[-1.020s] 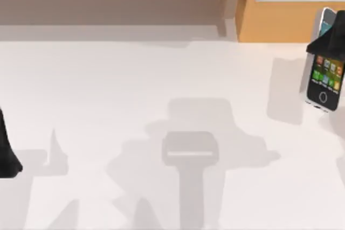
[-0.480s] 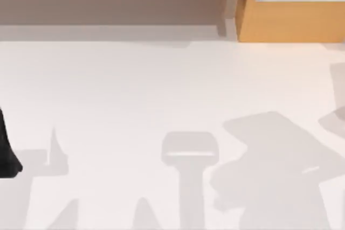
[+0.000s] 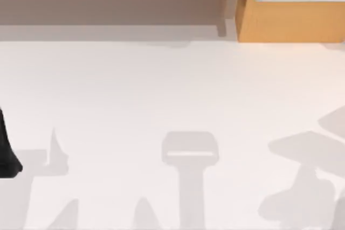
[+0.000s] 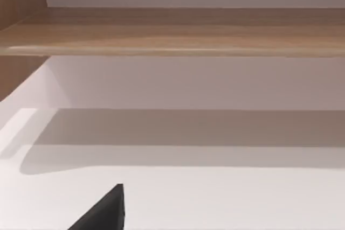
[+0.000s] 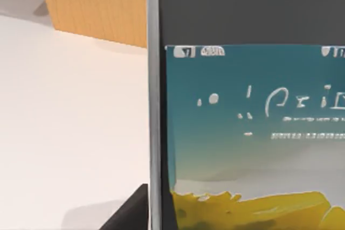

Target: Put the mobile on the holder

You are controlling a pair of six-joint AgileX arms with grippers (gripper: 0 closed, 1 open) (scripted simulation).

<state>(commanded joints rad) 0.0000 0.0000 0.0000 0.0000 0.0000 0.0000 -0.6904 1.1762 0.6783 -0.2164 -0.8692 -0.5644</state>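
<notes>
Pale grey against the white tabletop [image 3: 108,90], a shadow lies midway along the tabletop's near edge, and no holder is seen there. The mobile [image 5: 242,133] is not on the holder yet. It hangs clear of the tabletop, close before the right wrist camera, its white edge and lit screen facing the lens and the orange cabinet [image 5: 91,9] behind it. A dark finger [image 5: 132,211] of the right tool lies against that white edge, so I judge the tool clenched on the mobile, carrying it upright so that its lower end can drop onto the holder. Broad shadows near the tabletop's right edge suggest the load hangs toward that side. Your left tool [image 3: 6,152] sits parked at the left edge, out of the path; whether it is released or clenched you cannot tell.
</notes>
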